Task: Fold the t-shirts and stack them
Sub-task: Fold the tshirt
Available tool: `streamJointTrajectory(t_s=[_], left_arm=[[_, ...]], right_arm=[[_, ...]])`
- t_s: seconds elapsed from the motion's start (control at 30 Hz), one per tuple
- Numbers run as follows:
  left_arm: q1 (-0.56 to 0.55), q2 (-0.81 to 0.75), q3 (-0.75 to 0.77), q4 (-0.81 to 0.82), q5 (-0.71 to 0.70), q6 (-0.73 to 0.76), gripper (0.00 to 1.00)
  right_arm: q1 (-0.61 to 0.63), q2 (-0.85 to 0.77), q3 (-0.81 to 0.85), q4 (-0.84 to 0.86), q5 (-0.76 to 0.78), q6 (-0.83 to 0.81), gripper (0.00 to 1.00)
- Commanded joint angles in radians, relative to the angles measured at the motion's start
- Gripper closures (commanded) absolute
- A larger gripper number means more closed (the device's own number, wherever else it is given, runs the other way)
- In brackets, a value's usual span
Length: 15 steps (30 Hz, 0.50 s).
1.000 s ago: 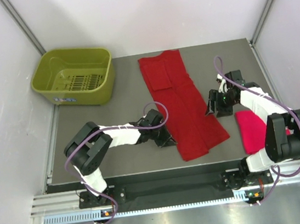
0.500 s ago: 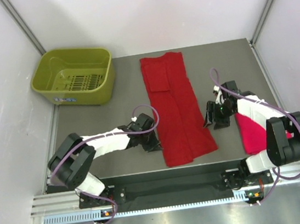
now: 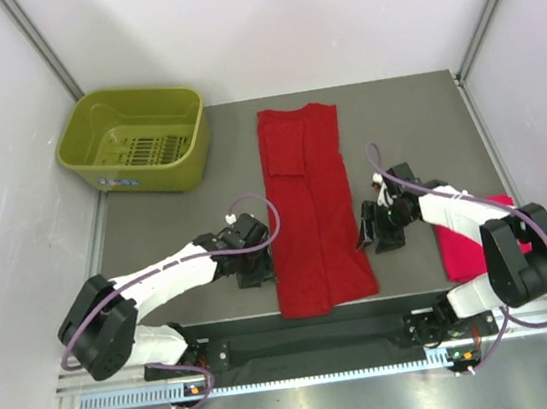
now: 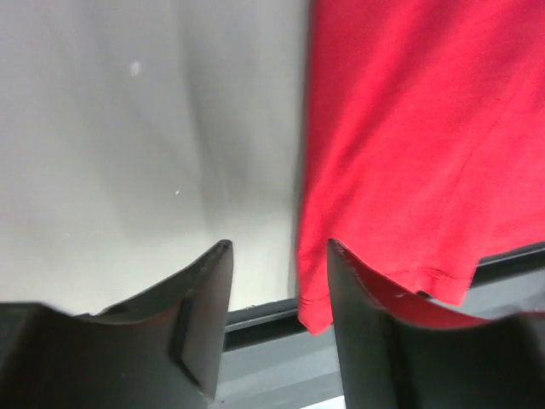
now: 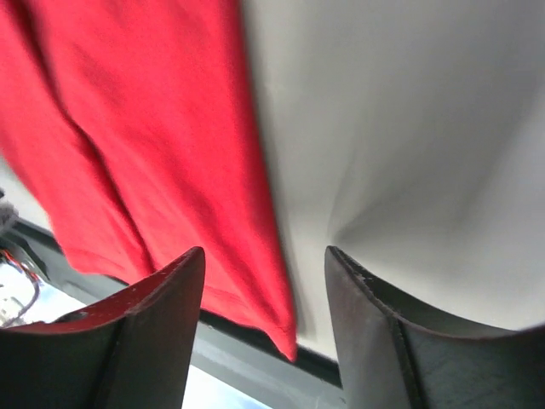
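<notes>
The deep red t-shirt lies as a long narrow strip down the middle of the table, its hem slightly over the near edge. My left gripper sits low at its lower left edge. In the left wrist view it is open, with the shirt corner lying loose by the right finger. My right gripper is at the strip's lower right edge. It is open. The pinkish red t-shirt lies folded at the right, partly under the right arm.
An olive-green basket stands at the table's far left corner. The grey table ends in a dark near edge just below both grippers. White walls close in on the left and right.
The left gripper pulled the deep red shirt to the left, turning it straight. The left gripper has opened and let go of the cloth.
</notes>
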Motion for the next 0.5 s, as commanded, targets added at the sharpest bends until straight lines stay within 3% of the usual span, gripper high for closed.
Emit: streamJointTrajectory(t_s=[0.0, 0.2, 0.3, 0.47], left_arm=[[0.004, -0.064, 0.127, -0.065, -0.094, 0.132, 0.46], [0.055, 0.077, 0.412, -0.023, -0.205, 0.333, 0.39], [0.145, 0.192, 0.534, 0.068, -0.186, 0.398, 0.38], [0.303, 0.366, 0.690, 0.260, -0.107, 0.425, 0.26]], right_arm=[[-0.005, 0.040, 0.153, 0.068, 0.025, -0.025, 0.41], [-0.089, 0.292, 0.461, 0.146, -0.004, -0.011, 0.36], [-0.121, 0.424, 0.617, 0.194, -0.025, -0.005, 0.36], [-0.163, 0.617, 0.798, 0.323, -0.080, 0.067, 0.37]])
